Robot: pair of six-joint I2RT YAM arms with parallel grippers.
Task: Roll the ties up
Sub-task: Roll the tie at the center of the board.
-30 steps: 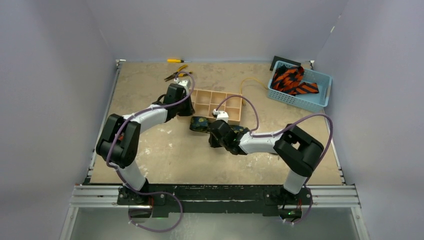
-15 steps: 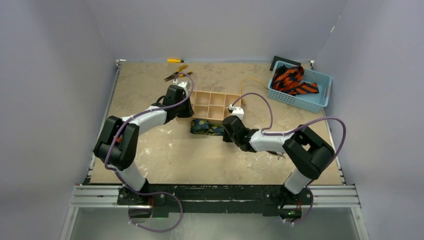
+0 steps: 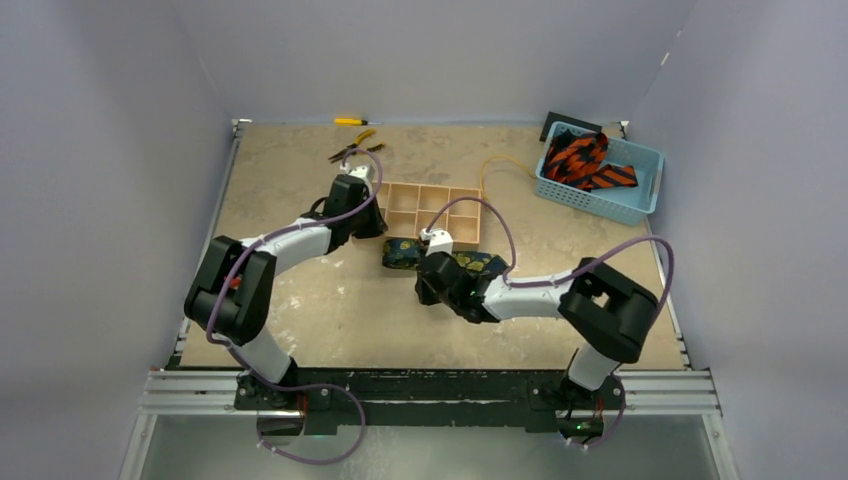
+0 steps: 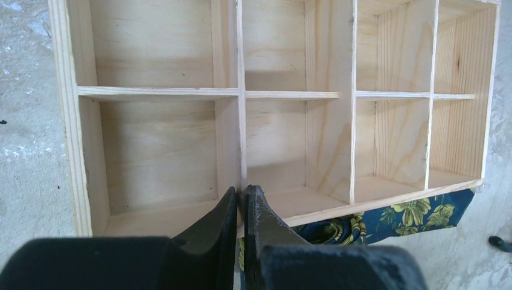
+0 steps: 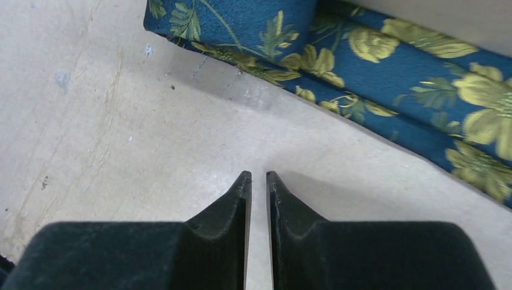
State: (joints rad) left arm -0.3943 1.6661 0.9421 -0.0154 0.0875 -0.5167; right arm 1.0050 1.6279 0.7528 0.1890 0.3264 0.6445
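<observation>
a wooden box [image 3: 432,185] sits mid-table [image 3: 330,300], with a blue basket [image 3: 640,205] of orange ties [image 3: 580,160] far right. the navy tie [image 3: 402,252] lies along the box's near wall, its left end rolled and its middle hidden under the right arm. the left gripper [image 4: 241,196] is pressed together at a box divider. the right gripper [image 5: 258,178], nearly closed on nothing, hovers over bare table just near of the tie. pliers [image 3: 352,150] lie far left.

closed left gripper [image 4: 243,200] at the divided wooden box [image 4: 71,121] near wall, blue floral tie [image 4: 416,215] beneath
</observation>
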